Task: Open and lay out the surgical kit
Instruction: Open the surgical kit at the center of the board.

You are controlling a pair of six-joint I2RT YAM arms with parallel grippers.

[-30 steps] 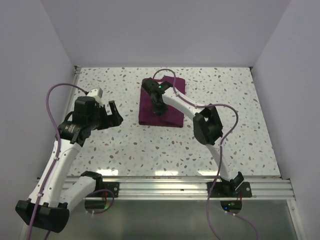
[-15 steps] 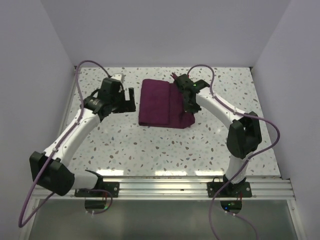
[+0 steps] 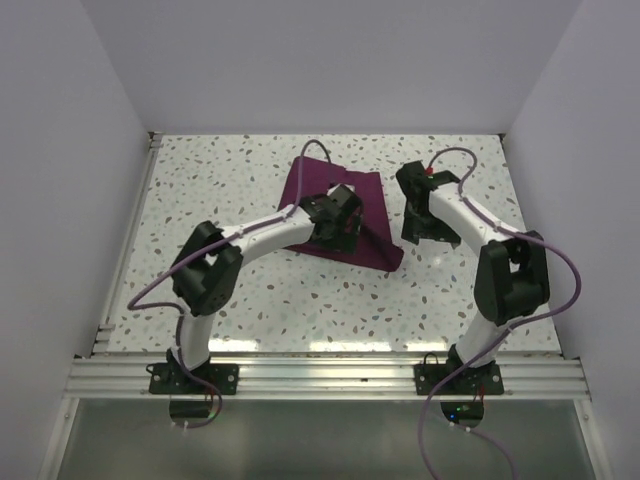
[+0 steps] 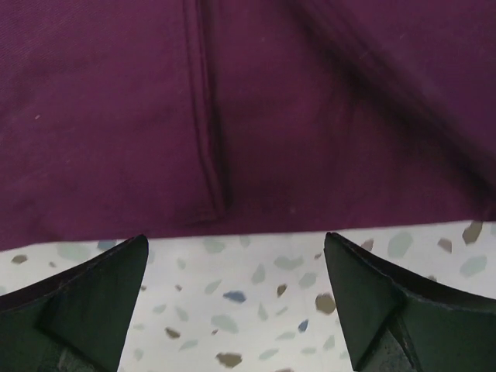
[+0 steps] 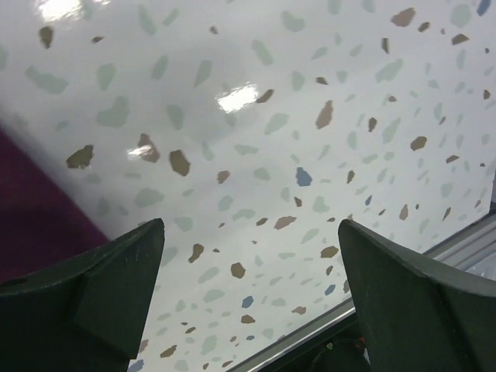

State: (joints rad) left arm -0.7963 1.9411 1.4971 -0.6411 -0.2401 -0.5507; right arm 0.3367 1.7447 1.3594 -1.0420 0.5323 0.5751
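Lab robot cell: plain white walls [image 3: 330, 60], speckled table [image 3: 300, 300], aluminium rail [image 3: 330, 378] at edge.

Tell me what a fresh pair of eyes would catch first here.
The dark purple cloth wrap, rumpled mid-table toward the back, stands out against the speckled tabletop. The left gripper hangs open at the wrap's near edge. The right gripper is open above bare table just right of the wrap.
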